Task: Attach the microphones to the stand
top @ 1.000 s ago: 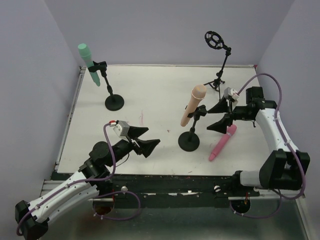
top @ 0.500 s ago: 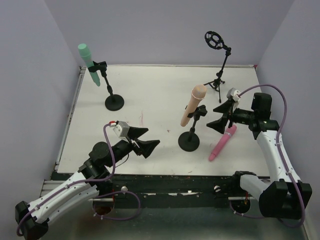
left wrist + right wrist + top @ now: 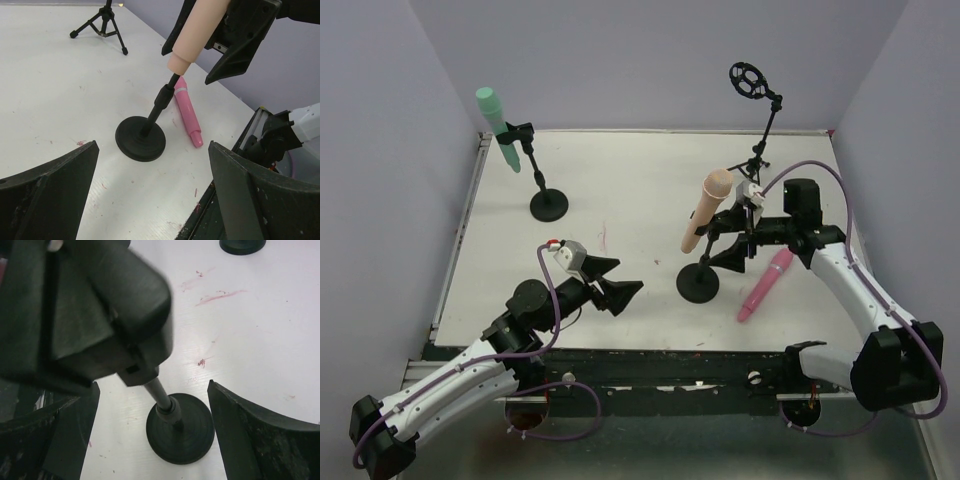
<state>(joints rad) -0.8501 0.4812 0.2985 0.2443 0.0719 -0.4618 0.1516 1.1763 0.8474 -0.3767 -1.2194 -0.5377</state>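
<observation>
Peach microphone [image 3: 705, 212] is the one nearest my fingers: my right gripper [image 3: 725, 243] has its jaws spread wide, one on either side of the black clip [image 3: 125, 305] that holds it. I cannot tell whether either finger touches the clip. That clip tops the middle stand [image 3: 699, 284], and the microphone leans in it, head up and handle slanting down to the left. Just right of this stand's round base, the pink microphone [image 3: 765, 285] lies flat on the white table [image 3: 620, 180], thicker end toward the far side. My left gripper [image 3: 626, 274] hovers over the near-left part of the table, jaws wide apart with nothing between them, pointing toward the middle stand. Farther out, the mint green microphone [image 3: 497, 128] sits head up in the clip of the far-left stand [image 3: 548, 205]. At the far right, a tripod stand [image 3: 757, 150] carries a black ring mount [image 3: 750, 80]
</observation>
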